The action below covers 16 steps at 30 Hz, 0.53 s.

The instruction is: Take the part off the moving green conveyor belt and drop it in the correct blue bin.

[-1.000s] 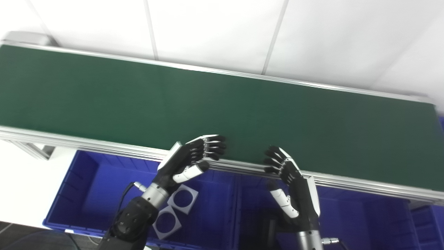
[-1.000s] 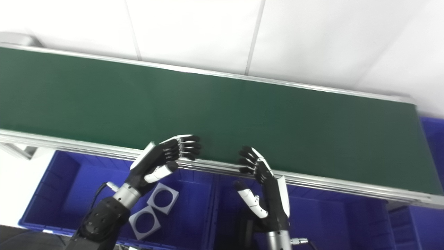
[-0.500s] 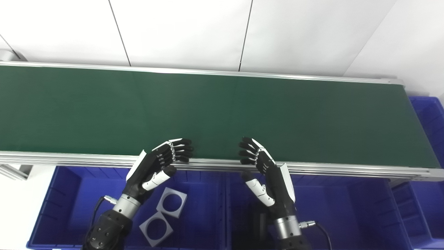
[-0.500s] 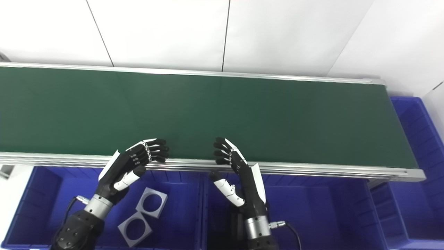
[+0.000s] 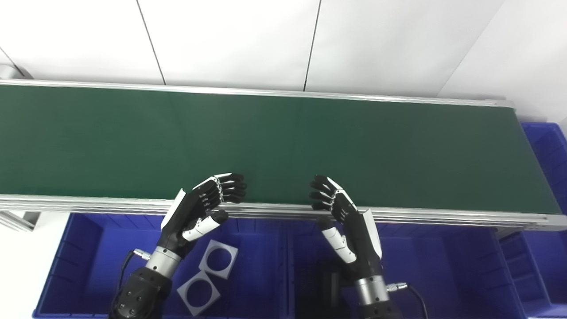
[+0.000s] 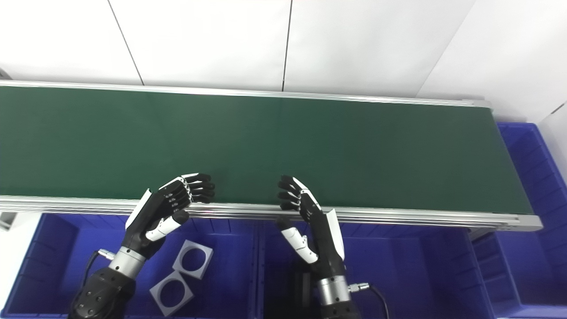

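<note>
No writing is readable anywhere. The matte green conveyor belt [image 5: 283, 146], framed in ribbed aluminium rails, carries no part in view. Left hand [image 5: 199, 210] and right hand [image 5: 343, 217] hover over its near edge, fingers slightly curled, holding nothing. Two flat grey square plates with round holes [image 5: 208, 274] lie in the left blue bin [image 5: 75, 261]
</note>
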Motion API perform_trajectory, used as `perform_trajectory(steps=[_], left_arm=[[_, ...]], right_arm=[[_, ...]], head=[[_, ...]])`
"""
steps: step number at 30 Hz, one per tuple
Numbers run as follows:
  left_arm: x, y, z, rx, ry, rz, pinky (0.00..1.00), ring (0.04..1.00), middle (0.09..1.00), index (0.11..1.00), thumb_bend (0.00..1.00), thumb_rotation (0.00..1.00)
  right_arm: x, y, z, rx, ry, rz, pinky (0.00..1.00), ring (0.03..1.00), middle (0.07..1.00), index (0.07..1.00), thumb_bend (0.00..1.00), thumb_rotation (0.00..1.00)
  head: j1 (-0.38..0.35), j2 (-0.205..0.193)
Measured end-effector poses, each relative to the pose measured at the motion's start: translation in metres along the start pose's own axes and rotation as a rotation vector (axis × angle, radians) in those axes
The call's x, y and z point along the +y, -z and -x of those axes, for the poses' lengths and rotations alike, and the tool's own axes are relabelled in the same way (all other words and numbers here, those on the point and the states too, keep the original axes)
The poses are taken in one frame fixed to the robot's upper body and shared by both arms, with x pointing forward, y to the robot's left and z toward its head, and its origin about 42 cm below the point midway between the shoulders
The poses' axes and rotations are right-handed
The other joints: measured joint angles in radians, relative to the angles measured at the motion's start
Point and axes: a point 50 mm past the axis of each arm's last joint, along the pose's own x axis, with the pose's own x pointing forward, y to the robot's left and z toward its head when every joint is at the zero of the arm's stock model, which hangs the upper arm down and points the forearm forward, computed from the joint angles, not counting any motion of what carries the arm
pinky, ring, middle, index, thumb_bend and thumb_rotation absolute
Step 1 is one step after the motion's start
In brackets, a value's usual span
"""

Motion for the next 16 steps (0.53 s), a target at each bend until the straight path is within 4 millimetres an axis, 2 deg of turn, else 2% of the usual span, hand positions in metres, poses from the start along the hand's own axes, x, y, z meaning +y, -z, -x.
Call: perform_trajectory(steps=[6,9,16], left_arm=[[-0.010,-0.005,0.009,-0.010,-0.002,0.008,0.65,0.701,0.737,0.763,0.79,0.64],[-0.012,-0.004,0.014,-0.001,-0.006,0.012,0.66,0.716,0.753,0.770,0.80,0.64],[-0.025,-0.008,0.017,-0.012,-0.044,0.025,0.69,0.746,0.779,0.791,0.79,0.62]], right_arm=[[-0.005,-0.009,0.002,-0.027,0.023,0.007,0.66,0.749,0.796,0.839,0.60,0.88],[-0.008,-0.012,0.007,-0.030,0.037,0.012,0.66,0.746,0.791,0.837,0.57,0.88],[-0.024,-0.018,0.023,-0.026,0.098,-0.004,0.65,0.734,0.783,0.839,0.54,0.88]], head=[[0.043,0.017],[0.052,0.021],[0.141,0.038]])
